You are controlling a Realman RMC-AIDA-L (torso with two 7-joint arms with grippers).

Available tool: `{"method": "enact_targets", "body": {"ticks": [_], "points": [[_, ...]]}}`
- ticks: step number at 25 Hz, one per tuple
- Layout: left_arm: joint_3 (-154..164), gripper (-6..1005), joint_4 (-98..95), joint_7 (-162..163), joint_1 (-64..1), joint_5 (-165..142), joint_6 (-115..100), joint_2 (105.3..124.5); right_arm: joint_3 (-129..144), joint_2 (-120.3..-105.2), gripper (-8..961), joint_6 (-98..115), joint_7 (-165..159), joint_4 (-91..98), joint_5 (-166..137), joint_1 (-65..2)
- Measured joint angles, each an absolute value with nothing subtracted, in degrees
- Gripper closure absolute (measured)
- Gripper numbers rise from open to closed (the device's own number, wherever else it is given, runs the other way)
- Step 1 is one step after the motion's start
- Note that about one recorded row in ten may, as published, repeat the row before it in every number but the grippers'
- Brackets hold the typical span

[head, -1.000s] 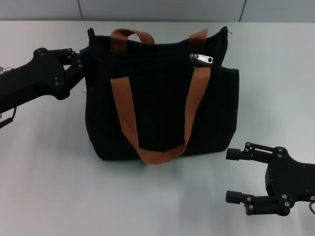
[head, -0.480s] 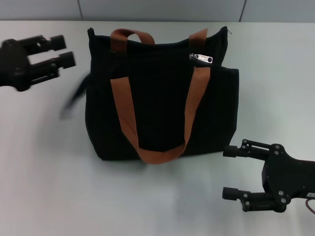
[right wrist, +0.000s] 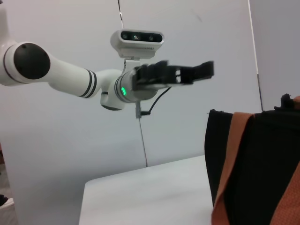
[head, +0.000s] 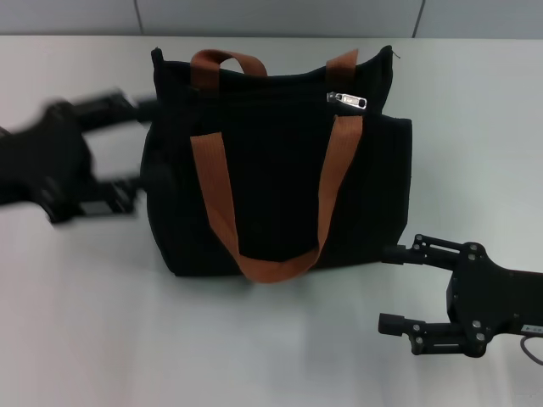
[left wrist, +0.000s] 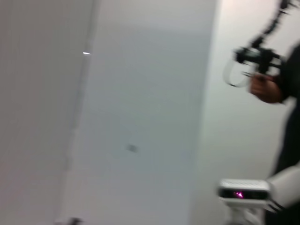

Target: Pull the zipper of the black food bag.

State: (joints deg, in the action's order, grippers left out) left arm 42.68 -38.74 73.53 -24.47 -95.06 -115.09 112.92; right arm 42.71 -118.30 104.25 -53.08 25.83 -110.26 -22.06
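The black food bag (head: 280, 170) stands on the white table with two rust-orange strap handles (head: 216, 191). The silver zipper pull (head: 349, 100) sits at the bag's top edge, toward its right end. My left gripper (head: 136, 144) is open and empty beside the bag's left side, blurred by motion; it also shows in the right wrist view (right wrist: 192, 72). My right gripper (head: 392, 288) is open and empty on the near right, below the bag's right corner. The bag also shows in the right wrist view (right wrist: 262, 154).
The white table (head: 127, 322) stretches around the bag, with its far edge against a grey wall (head: 271, 17). The left wrist view shows a wall and a person (left wrist: 276, 89) holding a device.
My left gripper let go of the bag's left top corner, swung out to the left, and has now risen and come back beside the bag's left side. My right gripper crept slightly left.
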Motion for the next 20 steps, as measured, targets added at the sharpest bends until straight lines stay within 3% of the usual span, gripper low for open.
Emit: {"method": "enact_targets", "body": {"ticks": [2, 5, 11, 20], "points": [[47.4, 201, -38.6, 68.5, -23.7, -95.2, -115.1, 115.00, 42.7, -118.30, 136, 103.7, -53.1, 25.8, -110.3, -22.1], [51.7, 201, -37.3, 64.5, -22.6, -95.6, -114.6, 116.48, 42.9, -118.31, 136, 103.6, -53.0, 25.7, -110.5, -22.1], [53.2, 201, -32.1, 60.8, -22.4, -98.5, -112.6, 116.99, 43.3, -118.82, 137, 103.3, -52.1, 25.3, -111.6, -22.0], [53.3, 201, -23.4, 52.1, -21.0, -104.3, -103.8, 116.14, 43.5, -119.10, 137, 100.3, -47.0, 20.2, -113.7, -22.7]]}}
